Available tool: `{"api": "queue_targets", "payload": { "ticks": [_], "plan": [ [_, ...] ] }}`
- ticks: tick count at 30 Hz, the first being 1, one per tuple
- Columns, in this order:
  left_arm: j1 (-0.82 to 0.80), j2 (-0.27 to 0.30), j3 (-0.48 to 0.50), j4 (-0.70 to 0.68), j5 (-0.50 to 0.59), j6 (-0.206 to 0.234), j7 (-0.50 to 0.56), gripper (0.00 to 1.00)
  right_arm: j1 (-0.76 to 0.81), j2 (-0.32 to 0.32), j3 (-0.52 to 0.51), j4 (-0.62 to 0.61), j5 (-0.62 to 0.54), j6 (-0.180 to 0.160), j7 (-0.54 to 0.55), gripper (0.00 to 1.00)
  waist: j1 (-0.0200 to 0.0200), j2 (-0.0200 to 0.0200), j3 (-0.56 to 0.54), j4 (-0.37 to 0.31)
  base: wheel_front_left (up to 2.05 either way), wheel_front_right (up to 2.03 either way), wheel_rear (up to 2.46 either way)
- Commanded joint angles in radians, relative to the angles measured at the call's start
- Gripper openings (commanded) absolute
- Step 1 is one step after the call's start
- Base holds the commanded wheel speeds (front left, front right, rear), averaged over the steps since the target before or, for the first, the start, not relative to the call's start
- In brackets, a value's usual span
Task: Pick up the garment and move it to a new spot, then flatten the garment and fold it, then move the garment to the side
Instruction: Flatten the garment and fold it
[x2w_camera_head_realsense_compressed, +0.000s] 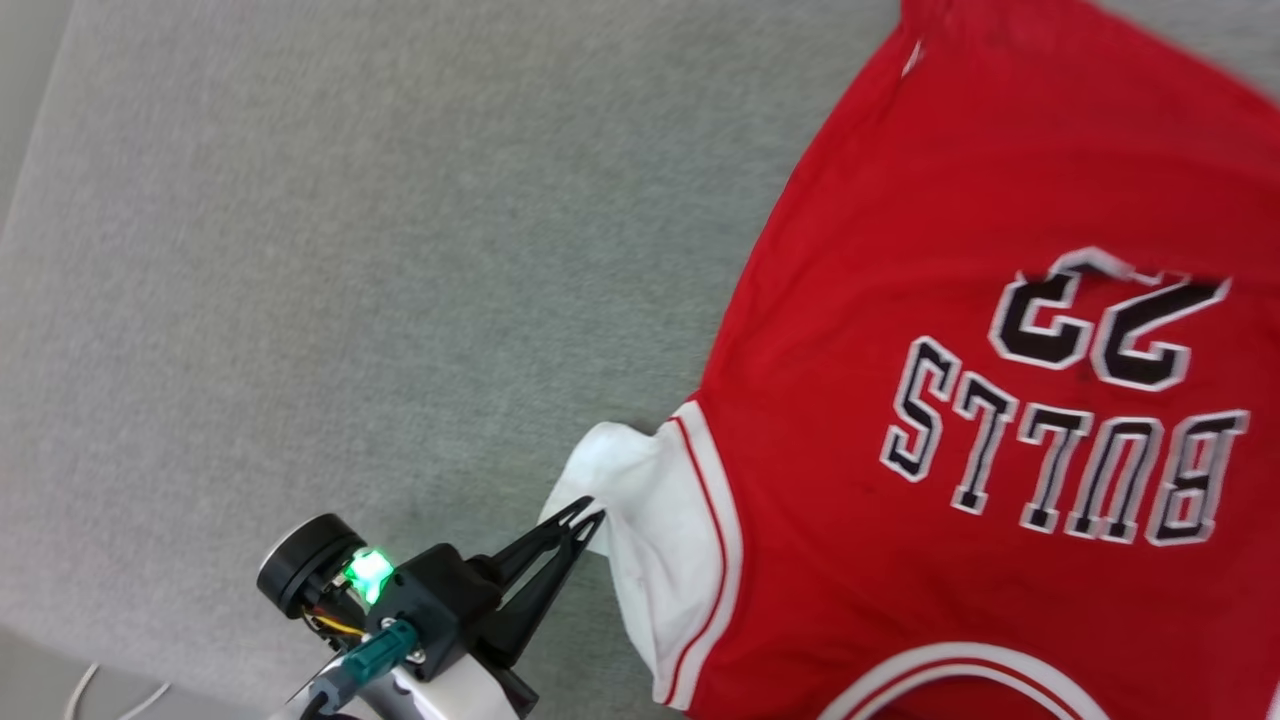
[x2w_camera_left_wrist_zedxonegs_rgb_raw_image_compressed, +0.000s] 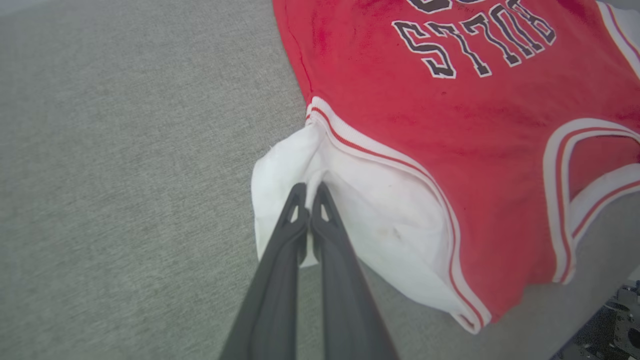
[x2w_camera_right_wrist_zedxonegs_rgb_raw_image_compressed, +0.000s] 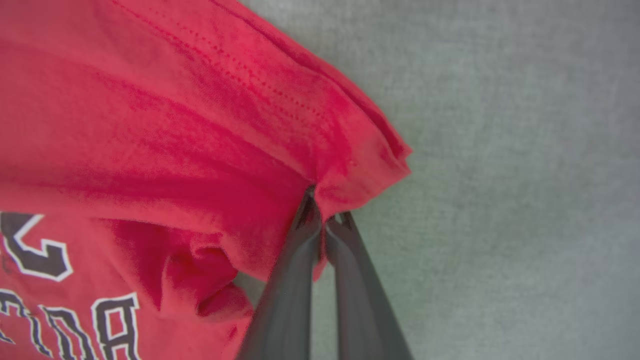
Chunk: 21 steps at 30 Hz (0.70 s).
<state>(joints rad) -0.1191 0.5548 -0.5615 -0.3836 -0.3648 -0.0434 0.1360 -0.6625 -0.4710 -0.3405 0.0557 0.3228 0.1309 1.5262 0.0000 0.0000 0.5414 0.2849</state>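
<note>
Since the garment (x2w_camera_head_realsense_compressed: 900, 300) is spread print-up but not yet flat on the gray table (x2w_camera_head_realsense_compressed: 300, 250), its white sleeve (x2w_camera_left_wrist_zedxonegs_rgb_raw_image_compressed: 380, 220) is clamped by the left fingers (x2w_camera_left_wrist_zedxonegs_rgb_raw_image_compressed: 280, 270) & a red hem corner (x2w_camera_right_wrist_zedxonegs_rgb_raw_image_compressed: 370, 165) by the right fingers (x2w_camera_right_wrist_zedxonegs_rgb_raw_image_compressed: 295, 280), prob. so it can be stretched w/o slipping.

A grey felt-like surface (x2w_camera_head_realsense_compressed: 300, 250) lies evenly lit, pale floor (x2w_camera_head_realsense_compressed: 40, 680) beside it.
</note>
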Motion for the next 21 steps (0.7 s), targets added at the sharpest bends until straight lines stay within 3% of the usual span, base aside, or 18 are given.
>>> {"api": "queue_targets", "payload": {
  "ticks": [1, 9, 18, 21],
  "plan": [
    [0.01, 0.001, 0.005, 0.004, -0.005, 0.005, -0.006, 0.0, 0.042, 0.008, 0.003, 0.005, 0.001, 0.0, 0.004, 0.0, 0.0, 0.0, -0.063, -0.061, 0.0, 0.0, 0.0],
    [0.076, 0.02, 0.046, 0.046, -0.043, 0.051, -0.017, 0.0, 0.228, 0.033, 0.076, -0.054, 0.095, 0.0, -0.054, 0.0, 0.0, 0.0, -0.181, -0.165, 0.0, 0.0, 0.0],
    [0.141, 0.034, 0.076, 0.053, -0.074, 0.089, -0.032, 0.0, 0.456, 0.026, 0.085, -0.152, 0.178, 0.0, -0.156, 0.0, 0.0, 0.0, -0.283, -0.224, 0.0, 0.0, 0.0],
    [0.157, 0.033, 0.085, 0.053, -0.082, 0.1, -0.041, 0.0, 0.517, 0.055, 0.063, -0.173, 0.21, 0.0, -0.185, 0.0, 0.0, 0.0, -0.309, -0.238, 0.0, 0.0, 0.0]
  ]
}}
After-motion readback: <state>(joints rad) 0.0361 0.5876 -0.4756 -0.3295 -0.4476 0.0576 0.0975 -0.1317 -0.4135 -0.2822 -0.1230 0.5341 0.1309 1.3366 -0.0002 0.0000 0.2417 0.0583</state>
